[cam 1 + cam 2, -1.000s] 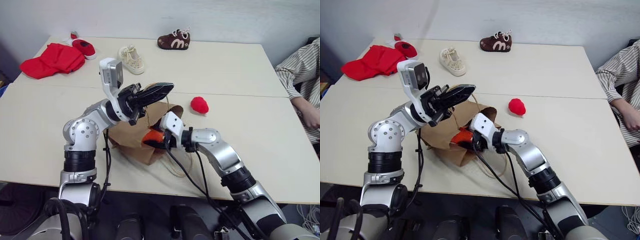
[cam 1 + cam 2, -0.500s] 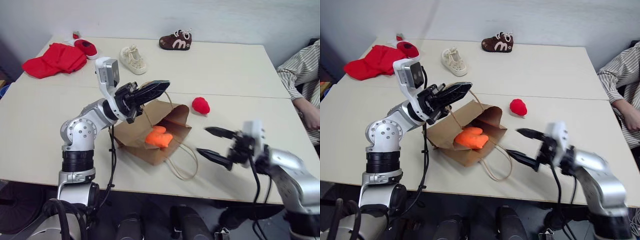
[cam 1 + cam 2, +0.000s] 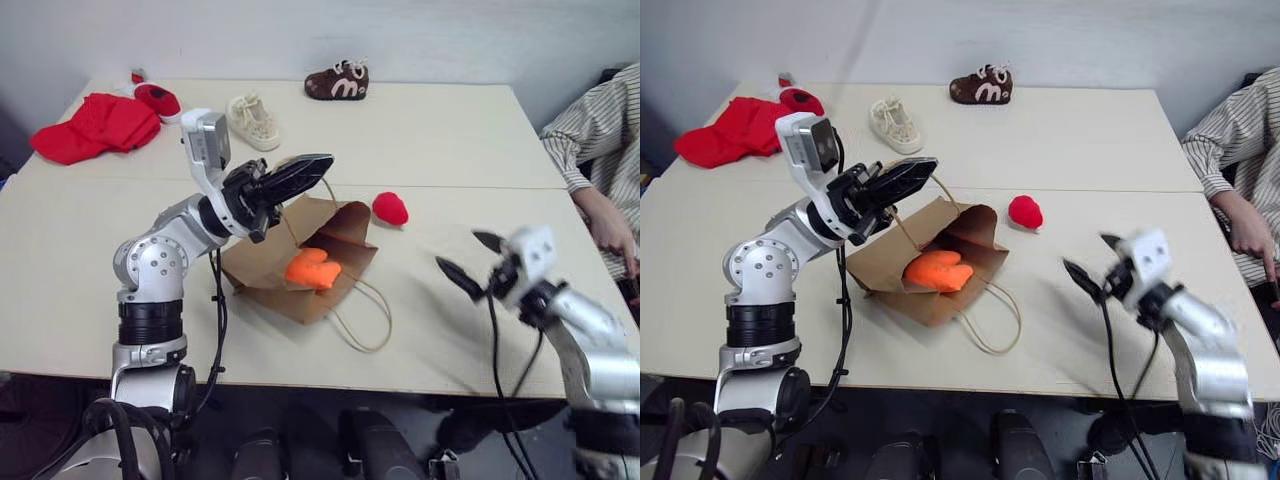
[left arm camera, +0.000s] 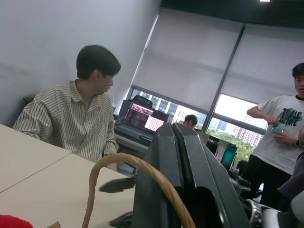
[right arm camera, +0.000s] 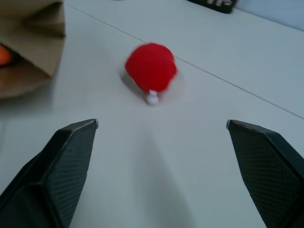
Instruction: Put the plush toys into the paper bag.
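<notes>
Surface: a pale beige table (image 3: 470, 140) made of two tops butted together, the seam running across it behind the paper bag.
Room: a plain light wall stands behind the table. The left wrist view shows roller blinds over windows, a seated person in a striped shirt (image 4: 71, 121) and a standing person in a white T-shirt (image 4: 278, 137).
Paper bag: the paper bag (image 3: 262, 272) lies on its side near the table's front edge, mouth raised and facing the robot's right. One cord handle lies looped on the table in front of it.
Left gripper: the left gripper (image 3: 318, 166) is closed on the bag's upper cord handle (image 4: 128, 164), holding the mouth up.
Right gripper: the right gripper (image 3: 468, 258) is spread wide and empty above the table, well to the right of the bag, pointing toward the red toy.
Orange plush toy: the orange plush toy (image 3: 312, 268) lies inside the bag's mouth.
Red plush toy: the red plush toy (image 3: 390, 208) sits on the table just beside the bag's far right corner, outside it.
Change: one second ago the right gripper was at the bag's mouth with the orange toy; it has since released it and swung away to the right.
Count, plush toys: two.
Count, bags: one.
Count, shoes: three, red (image 3: 158, 99), cream (image 3: 251, 120), brown (image 3: 337, 80).
Count, red cloth (image 3: 90, 128): one.
</notes>
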`<action>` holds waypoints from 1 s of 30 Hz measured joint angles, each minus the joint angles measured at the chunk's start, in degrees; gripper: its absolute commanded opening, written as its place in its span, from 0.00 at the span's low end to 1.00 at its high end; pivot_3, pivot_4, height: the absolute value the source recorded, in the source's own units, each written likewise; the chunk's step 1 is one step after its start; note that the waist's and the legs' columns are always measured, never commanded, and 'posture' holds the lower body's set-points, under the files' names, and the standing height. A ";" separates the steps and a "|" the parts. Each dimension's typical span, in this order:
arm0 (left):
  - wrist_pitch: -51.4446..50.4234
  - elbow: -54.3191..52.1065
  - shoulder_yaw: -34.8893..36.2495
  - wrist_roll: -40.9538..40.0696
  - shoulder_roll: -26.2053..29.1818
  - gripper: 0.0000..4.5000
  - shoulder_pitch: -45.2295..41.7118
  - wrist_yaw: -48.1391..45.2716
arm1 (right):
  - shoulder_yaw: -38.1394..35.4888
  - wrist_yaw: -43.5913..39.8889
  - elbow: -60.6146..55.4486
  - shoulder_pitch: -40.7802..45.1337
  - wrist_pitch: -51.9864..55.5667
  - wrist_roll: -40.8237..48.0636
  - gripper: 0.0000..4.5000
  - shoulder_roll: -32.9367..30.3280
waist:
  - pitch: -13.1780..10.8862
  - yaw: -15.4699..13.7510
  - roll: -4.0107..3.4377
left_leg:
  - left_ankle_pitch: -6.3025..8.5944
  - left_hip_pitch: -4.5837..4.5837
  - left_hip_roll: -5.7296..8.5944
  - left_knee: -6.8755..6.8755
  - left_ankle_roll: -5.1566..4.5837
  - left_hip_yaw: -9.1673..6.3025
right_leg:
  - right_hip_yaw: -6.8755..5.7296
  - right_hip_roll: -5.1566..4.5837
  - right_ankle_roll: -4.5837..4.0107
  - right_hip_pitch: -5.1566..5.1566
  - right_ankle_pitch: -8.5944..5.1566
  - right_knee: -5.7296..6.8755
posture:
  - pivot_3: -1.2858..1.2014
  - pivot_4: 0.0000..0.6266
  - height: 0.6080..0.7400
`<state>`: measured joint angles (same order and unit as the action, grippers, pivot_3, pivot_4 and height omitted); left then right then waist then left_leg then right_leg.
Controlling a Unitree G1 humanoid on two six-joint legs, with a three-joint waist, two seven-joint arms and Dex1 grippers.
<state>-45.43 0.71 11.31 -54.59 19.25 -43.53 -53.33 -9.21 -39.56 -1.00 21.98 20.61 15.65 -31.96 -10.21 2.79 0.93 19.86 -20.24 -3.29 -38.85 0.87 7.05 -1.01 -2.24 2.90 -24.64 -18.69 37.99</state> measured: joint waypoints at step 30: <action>2.20 1.57 -1.37 1.61 0.95 0.00 0.09 -1.24 | 2.31 -11.15 17.59 12.96 -0.36 1.84 0.00 -3.34 | 0.00 -1.17 0.00 | 0.03 -0.15 0.01 0.00 -0.08 -0.04 | -0.19 -0.13 0.01 -0.05 0.00 -0.06 | 0.52 0.24 1.00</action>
<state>-43.23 2.28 9.93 -52.98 20.20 -43.44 -54.57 -6.90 -50.71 16.59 34.94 20.25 17.49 -35.30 -10.21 1.62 0.93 19.89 -20.39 -3.28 -38.84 0.79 7.01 -1.20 -2.37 2.91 -24.69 -18.69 37.94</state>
